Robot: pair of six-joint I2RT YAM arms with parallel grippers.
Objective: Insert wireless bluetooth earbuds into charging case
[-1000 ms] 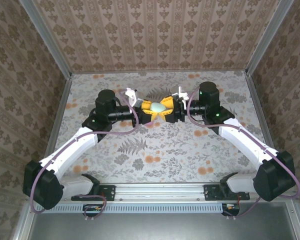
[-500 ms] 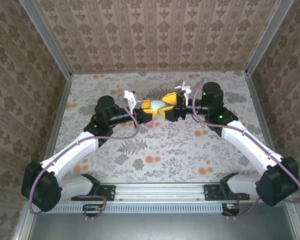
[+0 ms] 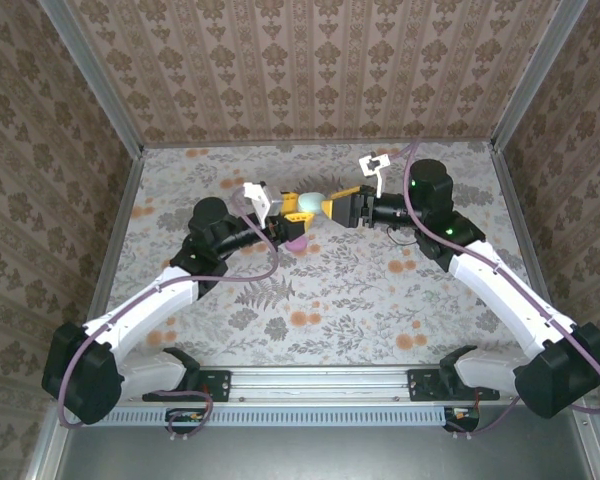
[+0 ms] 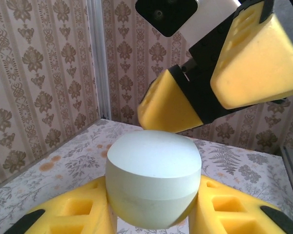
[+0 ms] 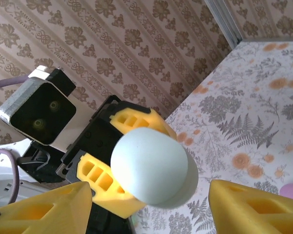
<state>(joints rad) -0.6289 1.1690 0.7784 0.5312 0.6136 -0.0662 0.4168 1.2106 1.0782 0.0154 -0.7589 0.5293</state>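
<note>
Gripping mint-green charging case (image 4: 154,180) in clamped jaws, left gripper (image 4: 154,217) holding it off table (image 3: 380,300); right gripper (image 3: 332,207) hovering at case's 3 o'clock, jaws spread wide; pink case (image 3: 296,243) lying at 7 o'clock.

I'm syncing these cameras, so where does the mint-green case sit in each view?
Top external: the mint-green case just above centre.
Left wrist: lower centre, close up.
Right wrist: centre, slightly low.
Shared landmark: the left gripper clamping it, its yellow fingers beside it in both wrist views.
</note>
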